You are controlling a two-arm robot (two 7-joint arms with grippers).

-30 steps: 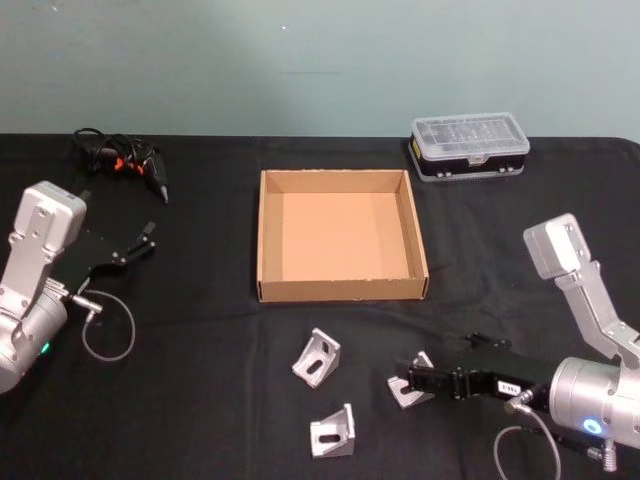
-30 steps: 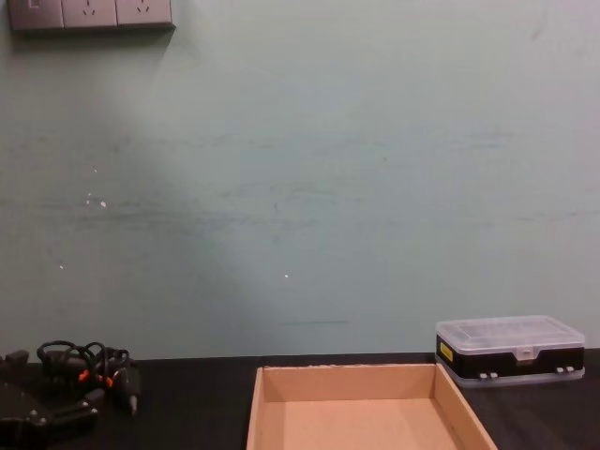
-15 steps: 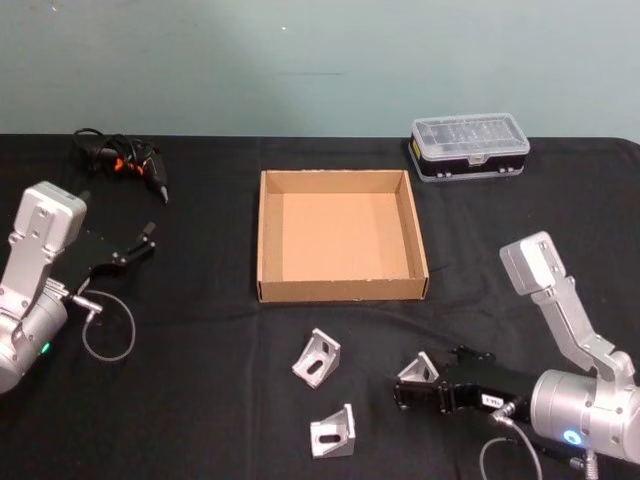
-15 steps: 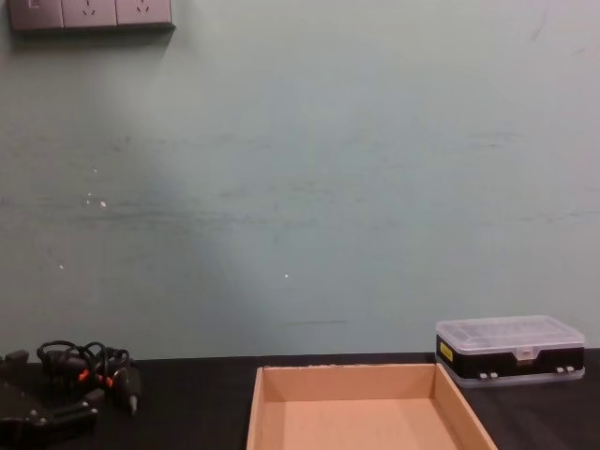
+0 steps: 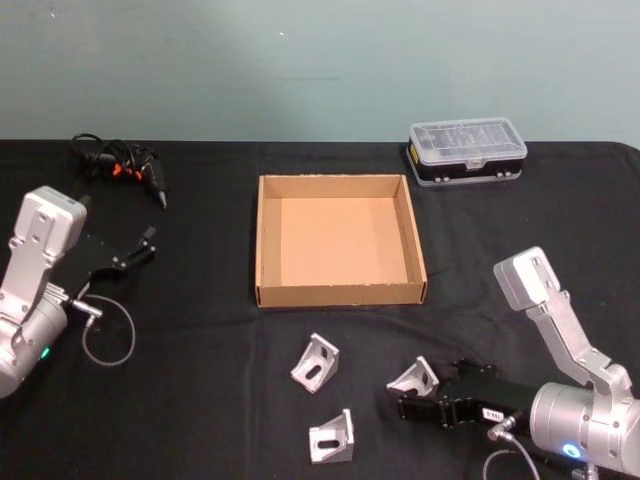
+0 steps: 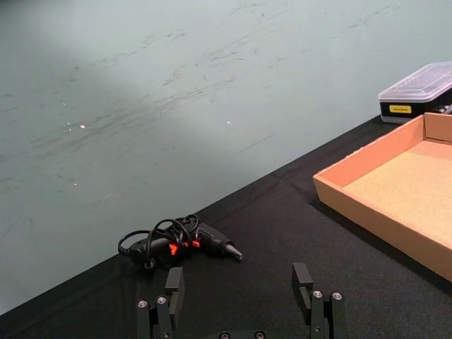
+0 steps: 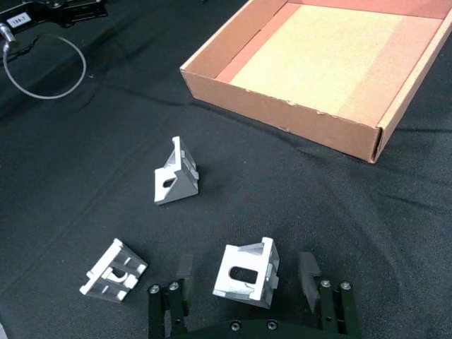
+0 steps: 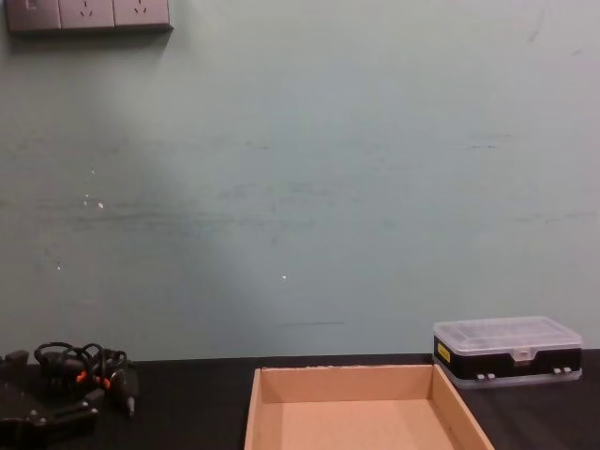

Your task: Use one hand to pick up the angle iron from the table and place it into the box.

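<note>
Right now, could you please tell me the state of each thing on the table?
box: open-topped, empty.
plastic case: lid shut.
right gripper: open, straddling the right angle iron.
left gripper: open, empty.
middle angle iron: loose on the table.
front angle iron: loose on the table.
cabled black tool: lying untouched.

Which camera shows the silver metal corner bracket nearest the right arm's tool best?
The right wrist view: the small silver metal angle bracket sits large between the open fingers of the right tool, its slot visible. The head view shows it small, at the tool's tip.
</note>
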